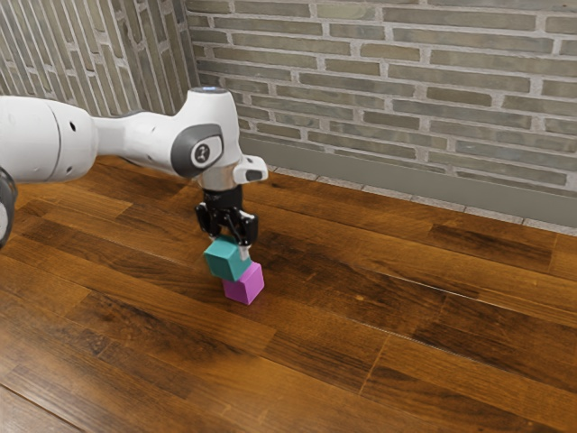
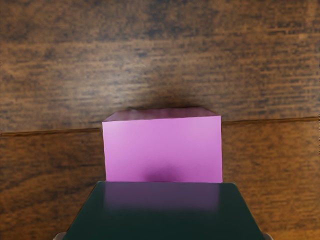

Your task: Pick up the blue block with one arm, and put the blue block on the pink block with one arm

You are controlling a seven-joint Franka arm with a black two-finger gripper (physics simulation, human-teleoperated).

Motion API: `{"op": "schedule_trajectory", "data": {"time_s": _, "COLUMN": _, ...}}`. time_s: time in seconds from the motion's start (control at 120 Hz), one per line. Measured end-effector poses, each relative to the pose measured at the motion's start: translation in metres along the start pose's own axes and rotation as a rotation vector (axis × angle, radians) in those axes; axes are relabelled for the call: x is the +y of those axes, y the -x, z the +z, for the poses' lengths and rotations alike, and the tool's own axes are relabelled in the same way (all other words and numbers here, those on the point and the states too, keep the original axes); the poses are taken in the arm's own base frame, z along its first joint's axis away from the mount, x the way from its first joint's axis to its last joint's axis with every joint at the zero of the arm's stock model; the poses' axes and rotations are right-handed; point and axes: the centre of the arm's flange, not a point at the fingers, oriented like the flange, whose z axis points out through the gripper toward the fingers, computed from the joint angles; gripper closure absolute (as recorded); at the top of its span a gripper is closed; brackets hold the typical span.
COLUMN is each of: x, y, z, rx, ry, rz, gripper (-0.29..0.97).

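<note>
The blue block [image 1: 224,259], teal in colour, hangs in my gripper [image 1: 229,244], which is shut on it from two sides. It sits just above and slightly toward the exterior view's left of the pink block [image 1: 244,284], which rests on the wooden floor; the two look close or touching at an edge. In the wrist view the blue block [image 2: 162,212] is a dark blurred shape under my hand, overlapping the near part of the pink block [image 2: 162,147].
A wooden plank surface [image 1: 406,343] spreads all around the blocks. A brick wall [image 1: 406,81] stands behind, well away from the gripper.
</note>
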Motion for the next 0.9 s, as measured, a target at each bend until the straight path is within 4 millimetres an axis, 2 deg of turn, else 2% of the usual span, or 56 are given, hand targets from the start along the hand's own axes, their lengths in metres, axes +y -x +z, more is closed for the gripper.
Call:
{"op": "schedule_trajectory", "data": {"time_s": 0.375, "x": -0.003, "y": -0.009, "z": -0.002, "rx": 0.011, "ry": 0.007, "rz": 0.043, "gripper": 0.32}}
{"op": "schedule_trajectory", "data": {"time_s": 0.533, "x": -0.013, "y": -0.016, "z": -0.006, "rx": 0.022, "ry": 0.006, "rz": 0.025, "gripper": 0.33}}
{"op": "schedule_trajectory", "data": {"time_s": 0.9, "x": -0.016, "y": -0.016, "z": -0.007, "rx": 0.008, "ry": 0.003, "rz": -0.014, "gripper": 0.34}}
